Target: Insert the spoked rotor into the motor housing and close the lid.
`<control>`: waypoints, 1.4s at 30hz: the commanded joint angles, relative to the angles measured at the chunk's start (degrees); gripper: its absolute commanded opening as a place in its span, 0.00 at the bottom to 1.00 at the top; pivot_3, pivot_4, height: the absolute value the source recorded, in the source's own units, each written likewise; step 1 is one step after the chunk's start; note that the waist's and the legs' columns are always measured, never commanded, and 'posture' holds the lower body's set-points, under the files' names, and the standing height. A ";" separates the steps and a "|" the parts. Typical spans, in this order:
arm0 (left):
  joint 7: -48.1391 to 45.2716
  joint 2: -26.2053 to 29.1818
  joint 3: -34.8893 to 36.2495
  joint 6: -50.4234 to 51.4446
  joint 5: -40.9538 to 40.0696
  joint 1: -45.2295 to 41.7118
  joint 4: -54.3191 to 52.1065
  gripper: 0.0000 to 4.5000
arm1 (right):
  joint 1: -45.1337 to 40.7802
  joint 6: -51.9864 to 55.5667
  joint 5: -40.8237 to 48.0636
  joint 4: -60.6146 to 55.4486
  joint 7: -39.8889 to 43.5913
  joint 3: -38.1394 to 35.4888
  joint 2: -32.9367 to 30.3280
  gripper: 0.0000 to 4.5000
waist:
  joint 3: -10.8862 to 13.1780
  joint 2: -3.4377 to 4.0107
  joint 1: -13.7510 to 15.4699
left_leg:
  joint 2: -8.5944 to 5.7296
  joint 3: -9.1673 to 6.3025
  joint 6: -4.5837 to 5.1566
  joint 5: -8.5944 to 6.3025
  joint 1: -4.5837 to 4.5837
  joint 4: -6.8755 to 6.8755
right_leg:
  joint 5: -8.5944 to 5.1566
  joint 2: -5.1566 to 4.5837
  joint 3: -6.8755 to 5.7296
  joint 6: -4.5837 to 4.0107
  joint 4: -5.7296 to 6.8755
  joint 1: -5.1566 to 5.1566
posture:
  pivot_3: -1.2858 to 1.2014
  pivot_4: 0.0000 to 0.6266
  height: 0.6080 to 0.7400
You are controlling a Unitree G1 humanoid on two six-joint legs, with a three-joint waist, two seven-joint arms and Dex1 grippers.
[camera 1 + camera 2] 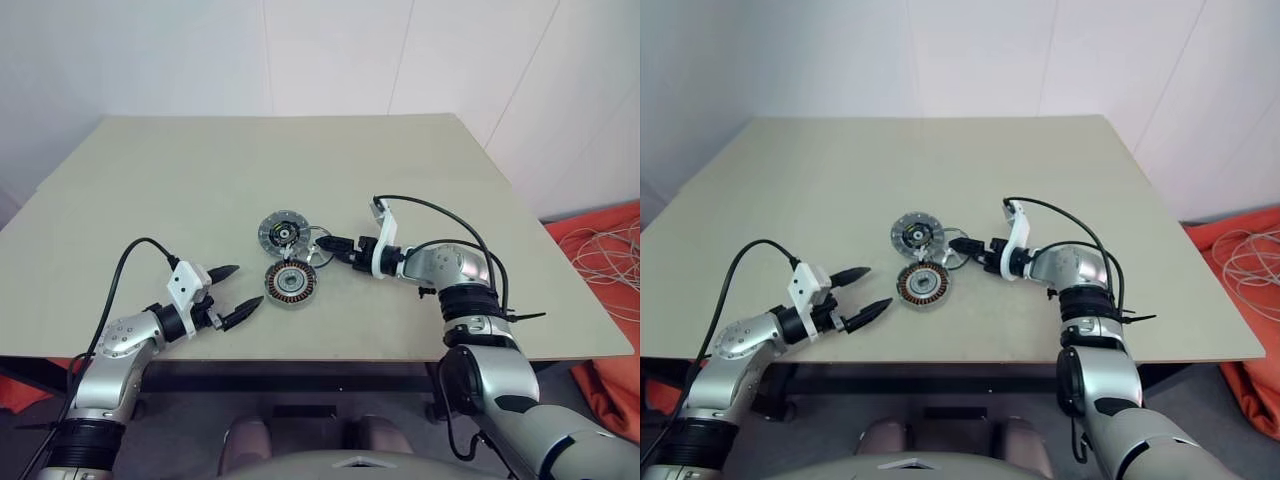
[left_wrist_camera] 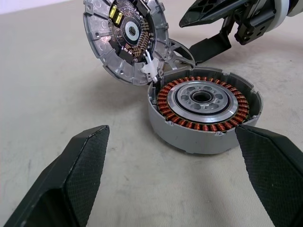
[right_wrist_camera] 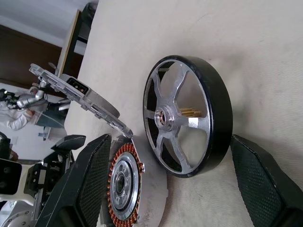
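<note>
Black fingers first: the left gripper (image 1: 232, 294) hangs over the near edge of the table (image 1: 150, 180), spread wide with nothing in it, pointing at the motor housing (image 1: 290, 283) just ahead of it. That housing sits flat on the table, copper windings up around a grey hub. It looks like solid metal, so probably hefty for its size and not going to slide around much, but I'd keep fingers off the exposed windings.

Next out, the right gripper (image 1: 331, 247) comes in from the right side, jaws also wide apart and empty. In its wrist view the spoked rotor (image 3: 187, 116) lies right between the two fingers, not touching either as far as I can tell. Silver spokes, dark outer rim, central hub. It reads as rigid and fairly heavy; the smooth rim could be slippery, so my guess is the best hold is across the rim at its widest, squarely on opposite sides. The rim looks thick enough for the pads to seat on.

Furthest back is the lid (image 1: 281, 230), dark face with the white and yellow bits showing. From the left wrist view it's tilted up, leaning at the housing's far edge, and thin wires seem to run between them — worth not yanking.
</note>
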 commanded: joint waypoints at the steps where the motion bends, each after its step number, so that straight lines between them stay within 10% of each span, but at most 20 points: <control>1: 0.31 0.12 0.65 -0.69 -0.58 -0.41 -1.69 1.00 | -0.25 0.83 -0.16 1.35 -0.62 1.59 1.52 1.00 | 0.00 0.00 0.00 | 0.00 0.00 0.00 0.00 0.00 0.00 | 0.00 0.00 0.00 0.00 0.00 0.00 | 0.52 0.00 1.00; 8: 0.37 0.08 0.44 -0.54 -0.57 -0.43 -1.98 1.00 | -0.42 -0.29 -0.64 2.03 -1.57 1.61 1.80 1.00 | 0.00 0.00 -0.01 | 0.00 0.00 0.00 0.00 0.02 0.00 | 0.00 0.00 0.00 0.00 0.00 0.01 | 0.52 0.00 1.00; 20: 0.52 -0.09 0.14 -0.51 -0.48 -0.75 -1.98 1.00 | -0.21 0.31 1.64 2.37 -3.55 -2.46 1.23 0.10 | 0.00 -0.01 0.08 | -0.01 0.00 0.00 0.00 -0.02 -0.05 | 0.07 -0.01 0.00 -0.17 -0.05 -0.01 | 0.52 0.00 1.00; 42: -0.17 0.21 -0.03 -1.34 -0.18 -1.77 -0.09 1.00 | 13.35 21.60 13.93 -23.72 -9.27 -14.70 -13.49 0.07 | 0.06 0.18 3.46 | -0.10 -0.01 -0.06 0.03 -0.28 -0.07 | -0.11 -0.10 -0.01 0.15 -0.32 0.04 | 0.52 0.00 1.00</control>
